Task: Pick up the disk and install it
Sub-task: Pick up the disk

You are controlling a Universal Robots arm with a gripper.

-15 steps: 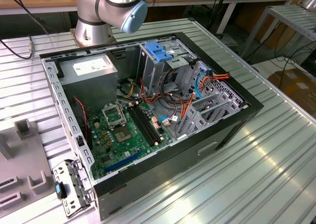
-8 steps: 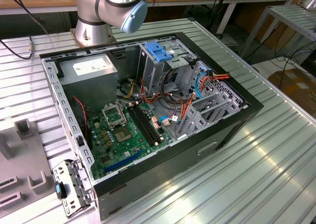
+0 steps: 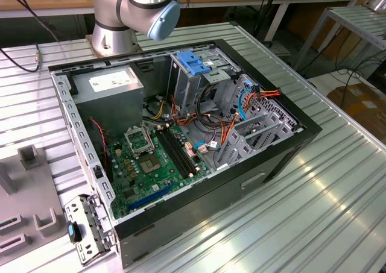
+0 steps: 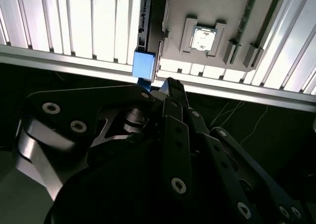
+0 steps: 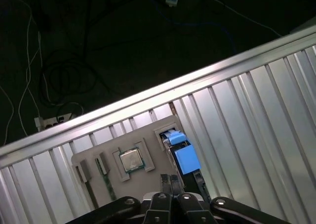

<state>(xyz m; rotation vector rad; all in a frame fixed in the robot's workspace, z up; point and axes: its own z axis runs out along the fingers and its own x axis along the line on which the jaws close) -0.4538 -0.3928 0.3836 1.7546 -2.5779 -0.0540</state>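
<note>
Gripper [image 5: 168, 180] is hovering over the ribbed table [image 5: 247, 115], fingertips sitting together and clamping nothing. Grey fixture plate [image 5: 143, 135] is lying just ahead of the fingertips, carrying a processor chip [image 5: 131, 159]. Disk [image 5: 186, 158] is standing edge-on in the plate's slot, blue tab just beside the fingertips; contact unclear.

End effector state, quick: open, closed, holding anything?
End effector: closed, nothing visible in its grip, tips close beside the disk.
</note>
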